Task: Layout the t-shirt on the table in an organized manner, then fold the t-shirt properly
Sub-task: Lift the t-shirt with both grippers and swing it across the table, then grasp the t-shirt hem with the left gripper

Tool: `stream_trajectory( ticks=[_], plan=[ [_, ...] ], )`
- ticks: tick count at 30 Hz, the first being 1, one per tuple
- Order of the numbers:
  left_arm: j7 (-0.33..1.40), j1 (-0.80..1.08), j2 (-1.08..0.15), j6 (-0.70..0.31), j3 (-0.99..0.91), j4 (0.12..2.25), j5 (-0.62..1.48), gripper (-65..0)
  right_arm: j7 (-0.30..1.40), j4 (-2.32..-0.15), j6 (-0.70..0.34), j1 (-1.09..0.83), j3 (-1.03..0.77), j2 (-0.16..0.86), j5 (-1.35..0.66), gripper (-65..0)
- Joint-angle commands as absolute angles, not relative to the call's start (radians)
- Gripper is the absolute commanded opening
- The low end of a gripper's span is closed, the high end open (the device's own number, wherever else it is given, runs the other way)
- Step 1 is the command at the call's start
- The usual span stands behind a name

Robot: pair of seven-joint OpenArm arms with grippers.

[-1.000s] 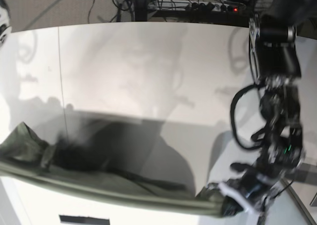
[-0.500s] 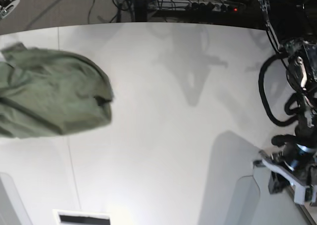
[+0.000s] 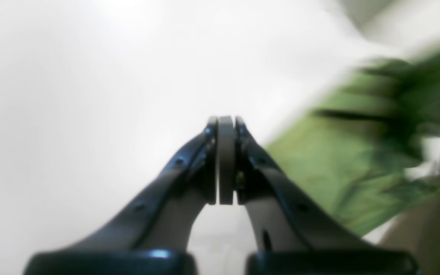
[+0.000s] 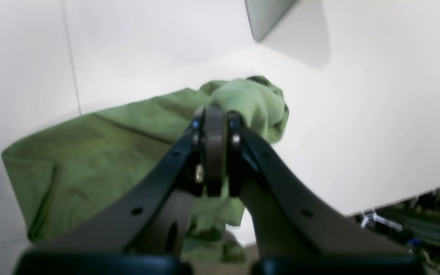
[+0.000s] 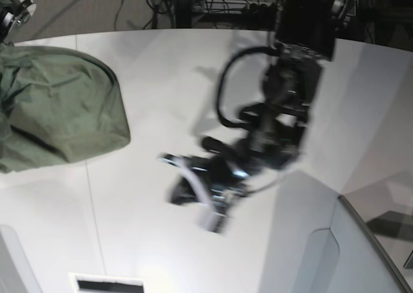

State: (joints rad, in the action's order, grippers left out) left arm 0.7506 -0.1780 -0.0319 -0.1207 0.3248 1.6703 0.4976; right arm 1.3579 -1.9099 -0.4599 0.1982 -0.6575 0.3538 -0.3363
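Observation:
The olive-green t-shirt (image 5: 58, 106) lies in a rumpled heap at the left of the white table (image 5: 193, 80). In the right wrist view a bunch of the t-shirt (image 4: 250, 99) rises to the tips of my right gripper (image 4: 214, 114), which is shut on the cloth. Only a bit of that arm (image 5: 13, 9) shows at the top left of the base view. My left gripper (image 5: 187, 186) hangs blurred over the middle of the table. Its fingers are shut with nothing between them (image 3: 226, 122), and the t-shirt (image 3: 357, 160) is a blur off to its right.
A grey raised panel (image 5: 361, 254) stands at the front right corner and shows again (image 4: 269, 15) in the right wrist view. A thin dark seam (image 5: 87, 196) crosses the table's left part. Cables and gear (image 5: 258, 2) lie beyond the curved far edge.
The t-shirt, stretched along the front edge between both grippers a second ago, left the left gripper and swung to the table's left. The left arm swept from the right to the middle.

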Motion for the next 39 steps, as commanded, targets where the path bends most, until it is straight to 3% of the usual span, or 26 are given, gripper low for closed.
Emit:
stream_trajectory(
  ticks=[1, 5, 6, 9, 11, 13, 21, 30, 34, 39],
  plan=[
    [0.674, -0.208, -0.007, -0.122, 0.387, 1.630, 0.503, -65.0, 1.340, -1.923, -0.458, 0.214, -0.665, 0.377, -0.335, -65.0],
    [0.446, -0.272, 0.071, -0.122, 0.650, 1.336, 0.509, -65.0, 1.339, -1.923, -0.458, 0.186, -0.665, 0.383, -0.335, -65.0],
    [0.407, -0.283, 0.093, -0.122, 0.696, 1.271, 0.507, -60.7, 1.339, -1.925, -0.458, 0.182, -0.665, 0.383, -0.335, -65.0],
    [0.286, -0.318, 0.147, -0.122, 0.814, 1.086, 0.510, -34.1, 1.339, -1.925, -0.458, 0.166, -0.680, 0.380, -0.335, -65.0],
    [0.213, -0.332, 0.157, -0.122, 0.877, 1.007, 0.510, -21.4, 1.339, -1.925, -0.458, 0.162, -0.694, 0.378, -0.335, -65.0],
    [0.143, -0.354, 0.157, -0.122, 0.952, 0.952, 0.513, -12.7, 1.339, -1.925, -0.458, 0.159, -0.696, 0.378, -0.335, -65.0],
    [0.056, -0.386, 0.157, -0.122, 1.124, 0.792, 0.515, -16.9, 1.339, -1.925, -0.458, 0.139, -0.700, 0.357, -0.335, -65.0],
    [0.048, -0.387, 0.157, -0.105, 1.250, 0.697, 0.504, -17.3, 1.339, -1.925, -0.458, 0.139, -0.700, 0.344, -0.335, -65.0],
    [0.117, -0.404, 0.157, 0.010, 1.251, 0.639, 0.444, -17.4, 1.339, -1.925, -0.458, 0.139, -0.700, 0.343, -0.335, -65.0],
    [0.219, -0.404, 0.157, 0.016, 1.242, 0.630, 0.325, -17.4, 1.340, -1.925, -0.458, 0.139, -0.699, 0.321, -0.335, -65.0]
  ],
)
